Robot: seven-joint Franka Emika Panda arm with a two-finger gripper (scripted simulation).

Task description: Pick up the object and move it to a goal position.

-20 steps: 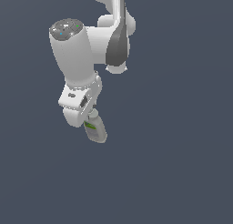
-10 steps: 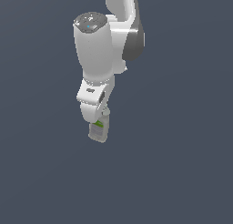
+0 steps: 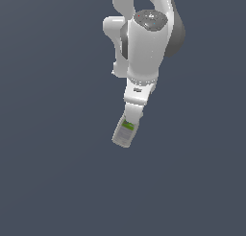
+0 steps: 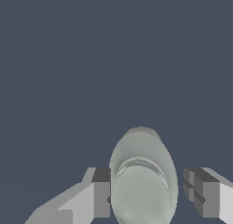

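Note:
The small pale grey-beige bottle (image 3: 124, 133) with its green label patch hangs tilted below my gripper (image 3: 129, 121) in the exterior view. The white arm reaches down from the top of that view. In the wrist view the bottle's round grey cap (image 4: 142, 196) sits between my two fingers (image 4: 102, 193). One finger touches the bottle's side, and the other finger (image 4: 202, 198) shows a thin gap beside it. My gripper (image 4: 150, 198) is shut on the bottle, whose lower body sticks out past the fingertips.
A plain dark blue-grey surface (image 3: 48, 182) fills both views. No other objects, edges or goal marker show.
The arm has swung toward the exterior view's right, carrying the bottle with it. The wrist has turned, so the bottle now tilts the other way. The grip is unchanged.

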